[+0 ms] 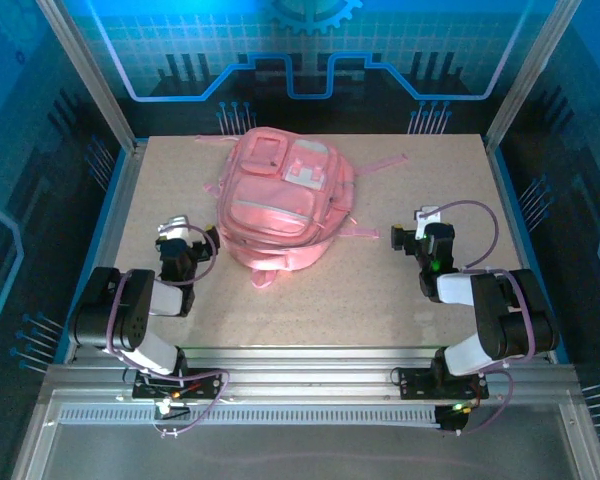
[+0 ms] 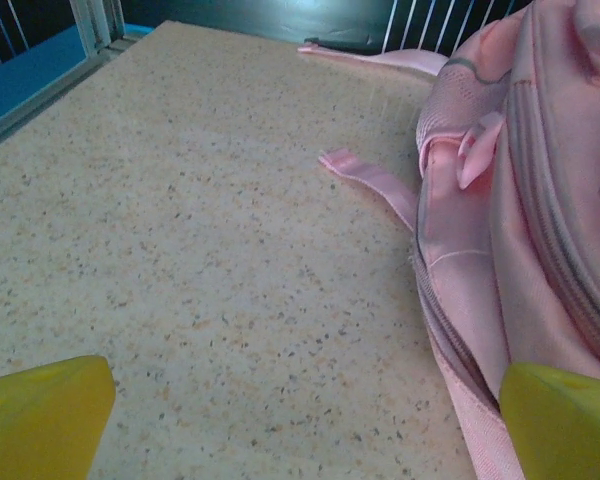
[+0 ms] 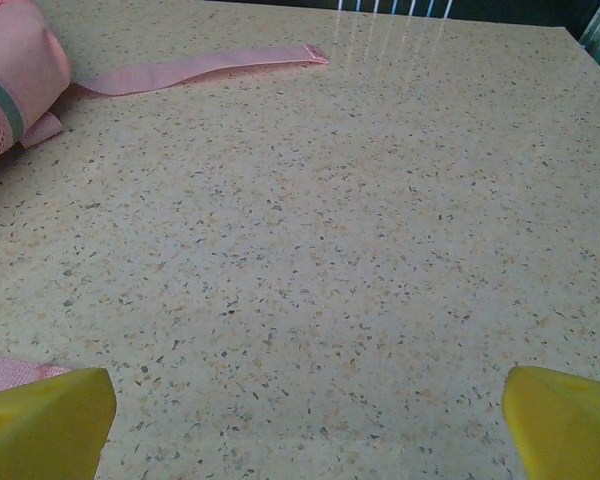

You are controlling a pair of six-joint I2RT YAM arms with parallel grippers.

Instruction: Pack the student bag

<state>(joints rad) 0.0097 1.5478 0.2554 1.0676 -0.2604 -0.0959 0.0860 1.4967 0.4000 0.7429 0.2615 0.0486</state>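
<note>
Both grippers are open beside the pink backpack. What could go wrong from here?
The large soft pink fabric backpack lies slumped; the open left gripper, close beside its side seam, might pinch only loose cloth.
A flat pink strap trails across the speckled table near the open right gripper and could snag on it.

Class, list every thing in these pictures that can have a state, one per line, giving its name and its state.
student bag, lying flat on the table, front pockets upward, not held.
left end effector, open, holding nothing, beside the bag.
right end effector, open, holding nothing, above the tabletop.
strap, loose, lying flat on the table.
</note>
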